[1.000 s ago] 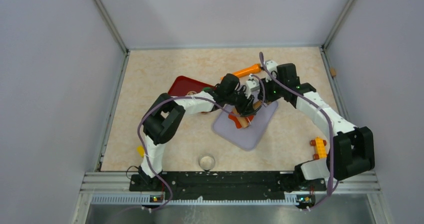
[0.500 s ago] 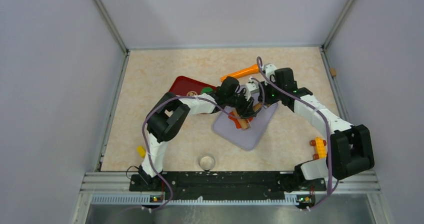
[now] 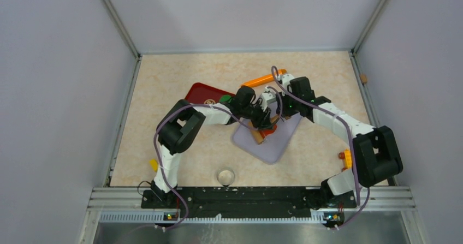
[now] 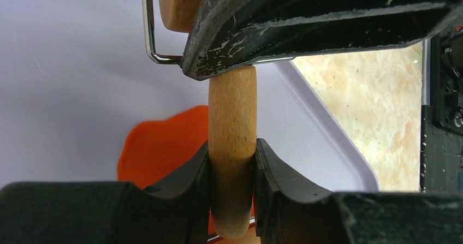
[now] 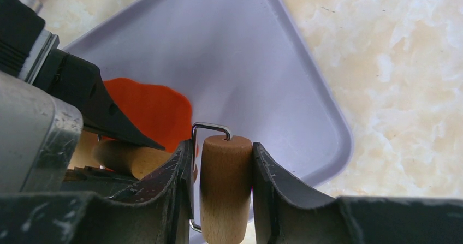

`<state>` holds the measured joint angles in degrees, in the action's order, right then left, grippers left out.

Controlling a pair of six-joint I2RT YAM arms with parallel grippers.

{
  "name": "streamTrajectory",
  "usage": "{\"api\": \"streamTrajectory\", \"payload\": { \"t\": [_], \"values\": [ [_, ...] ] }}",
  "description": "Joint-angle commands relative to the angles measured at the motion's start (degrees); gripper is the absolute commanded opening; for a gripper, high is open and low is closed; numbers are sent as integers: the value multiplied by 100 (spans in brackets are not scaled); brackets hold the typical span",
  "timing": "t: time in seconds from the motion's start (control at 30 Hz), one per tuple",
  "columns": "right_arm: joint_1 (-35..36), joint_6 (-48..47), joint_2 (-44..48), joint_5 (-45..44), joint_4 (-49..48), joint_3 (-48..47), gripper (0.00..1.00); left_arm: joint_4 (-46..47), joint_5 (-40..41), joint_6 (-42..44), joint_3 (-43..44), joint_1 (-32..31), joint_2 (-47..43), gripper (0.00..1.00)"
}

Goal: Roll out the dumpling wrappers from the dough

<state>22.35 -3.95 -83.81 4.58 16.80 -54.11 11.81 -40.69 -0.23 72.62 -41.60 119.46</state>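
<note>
Two-handed on one roller (image 4: pixel 232 107), left gripper (image 4: pixel 232 156) and right gripper (image 5: pixel 225 167) each part-closed round a wooden handle — risks uneven push, smearing wrapper (image 5: pixel 150 110) lopsided or sliding tray (image 5: pixel 306 91).

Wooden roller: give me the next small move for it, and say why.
Probably push the wooden roller across the orange dough in one short pass. The left gripper and right gripper each clamp one of its handles, and the dough on the lavender tray lies flat but with an uneven edge, so it seems not yet a round wrapper.
</note>
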Motion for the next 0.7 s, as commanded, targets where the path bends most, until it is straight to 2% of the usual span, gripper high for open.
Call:
{"api": "streamTrajectory", "payload": {
  "t": [0.0, 0.23, 0.37, 0.67],
  "values": [
    [625, -230, -280, 823, 705, 15, 0, -132, 958, 125, -86, 271, -178, 0],
    [615, -88, -215, 1079, 1213, -926, 0, -414, 756, 37, 64, 301, -761, 0],
    [466, -179, -75, 1094, 1655, -1360, 0, -438, 674, 39, 431, 259, -787, 0],
    [96, -275, 188, 751, 1616, -1011, 0, -325, 639, 38, 1044, 123, -82, 0]
  ]
}}
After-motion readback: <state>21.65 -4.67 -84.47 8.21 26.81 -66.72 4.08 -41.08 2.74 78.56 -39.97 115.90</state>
